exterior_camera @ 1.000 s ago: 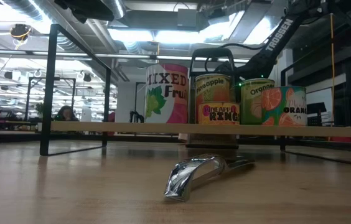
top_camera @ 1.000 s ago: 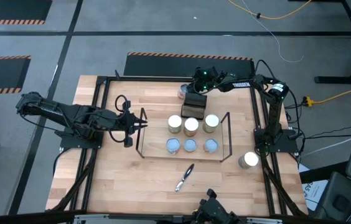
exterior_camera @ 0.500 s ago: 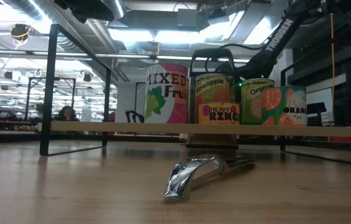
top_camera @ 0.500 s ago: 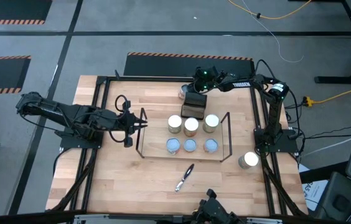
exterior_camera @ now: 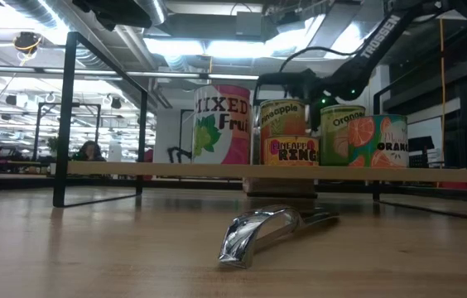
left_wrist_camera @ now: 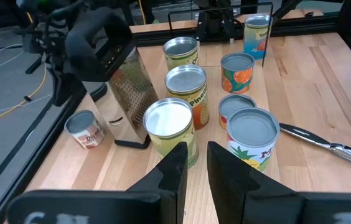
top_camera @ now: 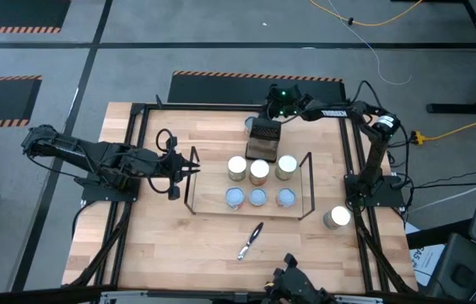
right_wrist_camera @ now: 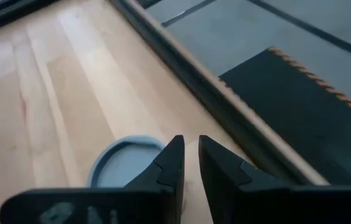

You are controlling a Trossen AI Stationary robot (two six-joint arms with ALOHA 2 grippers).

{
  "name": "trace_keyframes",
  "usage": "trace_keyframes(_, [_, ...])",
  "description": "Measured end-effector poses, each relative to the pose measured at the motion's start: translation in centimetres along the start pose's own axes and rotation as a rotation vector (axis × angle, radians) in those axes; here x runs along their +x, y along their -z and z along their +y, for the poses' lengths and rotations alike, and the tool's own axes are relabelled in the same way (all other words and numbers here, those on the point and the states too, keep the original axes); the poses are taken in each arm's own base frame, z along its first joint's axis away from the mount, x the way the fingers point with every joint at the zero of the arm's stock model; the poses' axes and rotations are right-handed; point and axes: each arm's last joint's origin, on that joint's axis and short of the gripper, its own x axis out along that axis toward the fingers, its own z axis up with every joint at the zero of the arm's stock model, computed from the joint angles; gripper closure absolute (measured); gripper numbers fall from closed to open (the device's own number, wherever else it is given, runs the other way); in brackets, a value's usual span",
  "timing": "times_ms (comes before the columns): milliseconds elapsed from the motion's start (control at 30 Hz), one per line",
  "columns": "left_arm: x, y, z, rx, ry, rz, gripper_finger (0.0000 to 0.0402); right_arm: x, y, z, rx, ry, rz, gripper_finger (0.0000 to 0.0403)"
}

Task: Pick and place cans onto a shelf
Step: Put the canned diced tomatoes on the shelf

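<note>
Cans (top_camera: 258,184) stand in two rows of three on the shelf (top_camera: 307,187), the black wire rack with a wooden board at the middle of the table (top_camera: 162,245). In the low view their labels show fruit: a pink mixed-fruit tin (exterior_camera: 221,125), pineapple tins and orange tins. A seventh can (top_camera: 336,217) stands alone by the table's right edge. An eighth, small and pale-topped (top_camera: 250,125), sits at the far edge beside the perforated metal grater (top_camera: 263,133).

The right gripper (top_camera: 270,116) hangs at that far edge, above the grater. Its fingers (right_wrist_camera: 172,163) stand narrowly apart with nothing between them, their tips just over the rim of the pale-topped can. The right arm reaches from its base on the right along the table's back edge.

The left gripper (top_camera: 194,164) waits at the shelf's left end, stretched level from the left, its fingers likewise a narrow gap apart and empty.

A black-handled peeler lies on the table in front of the shelf.
</note>
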Motion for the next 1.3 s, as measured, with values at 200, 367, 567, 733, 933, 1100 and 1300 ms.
trace_keyframes(200, [0.0, 0.0, 0.0, 0.000, 0.000, 0.000, 0.0347, -0.2, -0.1, 0.1, 0.002, -0.032, 0.002, 0.0350])
trace_keyframes(367, [0.0, 0.0, 0.0, 0.000, 0.000, 0.000, 0.0347, -0.1, -0.1, 0.3, -0.006, -0.033, -0.002, 0.0350])
trace_keyframes(567, [0.0, 0.0, 0.0, 0.000, 0.000, 0.000, 0.0347, -0.1, -0.1, 0.4, -0.005, -0.042, 0.000, 0.0334])
trace_keyframes(733, [0.0, 0.0, 0.0, 0.000, 0.000, 0.000, 0.0347, -0.1, -0.1, 0.4, -0.003, -0.031, 0.001, 0.0292])
trace_keyframes(933, [0.0, 0.0, 0.0, 0.000, 0.000, 0.000, 0.0347, 0.9, 0.8, 0.3, 0.055, -0.005, 0.033, 0.0282])
trace_keyframes(1100, [0.0, 0.0, 0.0, 0.000, 0.000, 0.000, 0.0347, 1.6, 1.6, 0.1, 0.059, -0.001, 0.059, 0.0282])
trace_keyframes(1300, [0.0, 0.0, 0.0, 0.000, 0.000, 0.000, 0.0347, 1.7, 1.6, 0.5, 0.051, -0.025, 0.059, 0.0281])
